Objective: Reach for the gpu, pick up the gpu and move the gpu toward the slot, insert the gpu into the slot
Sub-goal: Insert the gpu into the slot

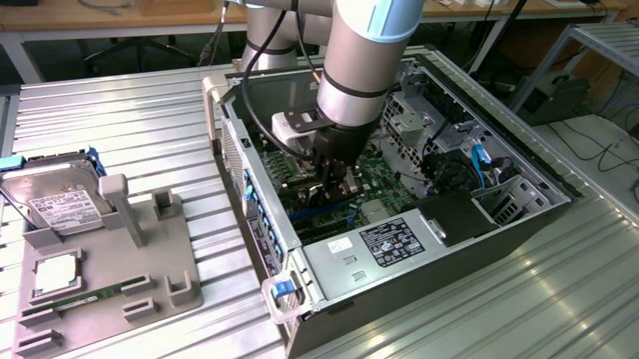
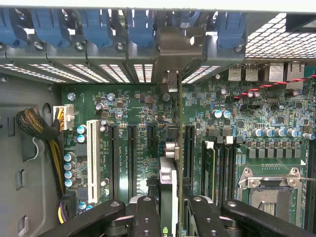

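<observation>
Where the single arm reaches down into the open computer case, one gripper holds one gpu; the jaws are closed on the card, pressing on both of its faces. The gpu is a thin dark card, seen edge-on in the wrist view, with one silver end bracket. It stands upright on its long edge above the green motherboard. Its long axis runs parallel to the board's slots, from the jaws to the rear wall of the case, with the bracket end at the row of blue latches. In the exterior view, one blue slot lies directly beneath the gripper; whether the card is seated in it cannot be told. On the counter, to the exterior view's left of the case, one grey fixture carries one hard drive and one memory stick.
</observation>
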{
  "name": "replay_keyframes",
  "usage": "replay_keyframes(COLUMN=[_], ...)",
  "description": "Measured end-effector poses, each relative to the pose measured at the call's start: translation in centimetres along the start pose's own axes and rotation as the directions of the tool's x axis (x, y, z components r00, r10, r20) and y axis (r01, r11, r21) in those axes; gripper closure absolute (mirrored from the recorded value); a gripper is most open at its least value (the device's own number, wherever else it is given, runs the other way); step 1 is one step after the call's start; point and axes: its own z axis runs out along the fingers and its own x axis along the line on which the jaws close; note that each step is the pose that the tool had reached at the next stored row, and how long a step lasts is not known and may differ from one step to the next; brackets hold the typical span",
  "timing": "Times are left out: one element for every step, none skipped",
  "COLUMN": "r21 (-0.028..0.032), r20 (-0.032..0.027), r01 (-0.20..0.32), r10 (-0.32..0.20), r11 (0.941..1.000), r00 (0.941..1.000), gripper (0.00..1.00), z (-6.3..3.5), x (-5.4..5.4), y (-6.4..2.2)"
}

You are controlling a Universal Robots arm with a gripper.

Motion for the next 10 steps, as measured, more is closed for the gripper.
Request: replay_keyframes(r21=[-0.0001, 0.0, 0.0, 0.0001, 0.0001, 0.0001, 0.0001, 0.0, 0.0, 0.0002], r20=[-0.0005, -0.0006, -0.0006, -0.0004, -0.0004, -0.0004, -0.0004, -0.0005, -0.0006, -0.0007], r01=[0.0, 0.0, 0.0, 0.0, 0.0, 0.0, 0.0, 0.0, 0.0, 0.0], r10=[0.0, 0.0, 0.0, 0.0, 0.0, 0.0, 0.0, 0.0, 0.0, 0.0], r11=[1.0, 1.0, 1.0, 1.0, 1.0, 1.0, 1.0, 1.0, 1.0, 1.0], r00=[1.0, 1.0, 1.0, 1.0, 1.0, 1.0, 1.0, 1.0, 1.0, 1.0], gripper=[0.73, 0.73, 0.73, 0.73, 0.73, 0.73, 0.73, 0.73, 0.73, 0.73], z=[-0.12, -0.2, -0.23, -0.22, -0.22, -0.23, -0.23, -0.23, -0.23, -0.24], x=[0.0, 0.0, -0.01, -0.01, -0.01, 0.0, -0.01, 0.0, 0.0, 0.0], y=[-0.03, -0.04, -0.06, -0.07, -0.07, -0.07, -0.07, -0.08, -0.1, -0.16])
